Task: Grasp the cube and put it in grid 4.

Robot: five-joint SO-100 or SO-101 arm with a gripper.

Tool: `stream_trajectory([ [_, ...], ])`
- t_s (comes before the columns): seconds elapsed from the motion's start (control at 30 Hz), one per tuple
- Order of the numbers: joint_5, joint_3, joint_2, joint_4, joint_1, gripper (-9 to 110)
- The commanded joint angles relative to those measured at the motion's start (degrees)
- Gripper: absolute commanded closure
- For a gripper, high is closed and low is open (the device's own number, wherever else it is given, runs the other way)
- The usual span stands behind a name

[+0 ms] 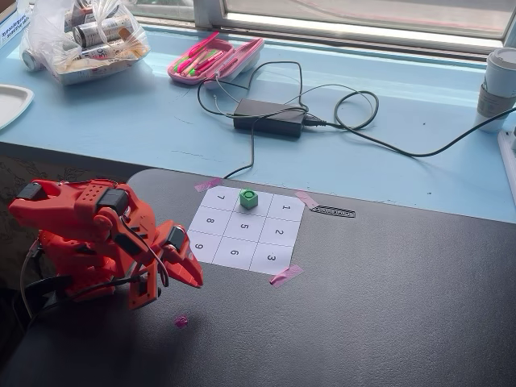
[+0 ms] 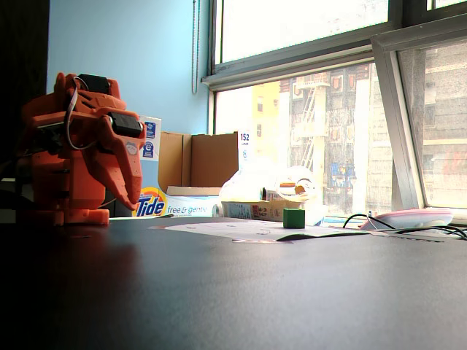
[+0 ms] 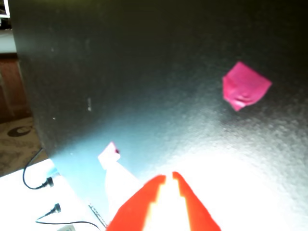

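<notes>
We count one green cube (image 1: pixel 249 198), resting on the cell between "7" and "1" in the far row of the numbered sheet (image 1: pixel 246 230). That position corresponds to grid 4 (image 1: pixel 250 207), though the cube covers its digit in a fixed view. The sheet has nine cells in a 3x3 layout; eight digits are readable. Three pink tape strips hold the sheet's corners to the dark tabletop (image 1: pixel 387 306), and one loose pink tape scrap (image 1: pixel 181 321) lies near the arm.

We see one red arm (image 1: pixel 89 234), folded low at the left of a fixed view, well apart from the cube. Its end effector (image 1: pixel 192 274) points down toward the tabletop and holds nothing. In the wrist view the two red fingertips (image 3: pixel 156 185) stand nearly together with only a narrow slit between them, so we read the end effector (image 3: pixel 168 179) as closed.

In a fixed view taken at tabletop level, the cube (image 2: pixel 294 217) stands on the sheet, whose digits are unreadable at that angle. The wrist view is blurred and overexposed near the bottom; the sheet is washed out there.
</notes>
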Motion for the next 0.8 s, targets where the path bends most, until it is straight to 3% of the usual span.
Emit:
stream_trajectory([
  [0.0,-0.18,3.25,0.26,0.09,-0.26,101],
  [0.77,0.0,3.25,0.26,0.09,0.0,101],
])
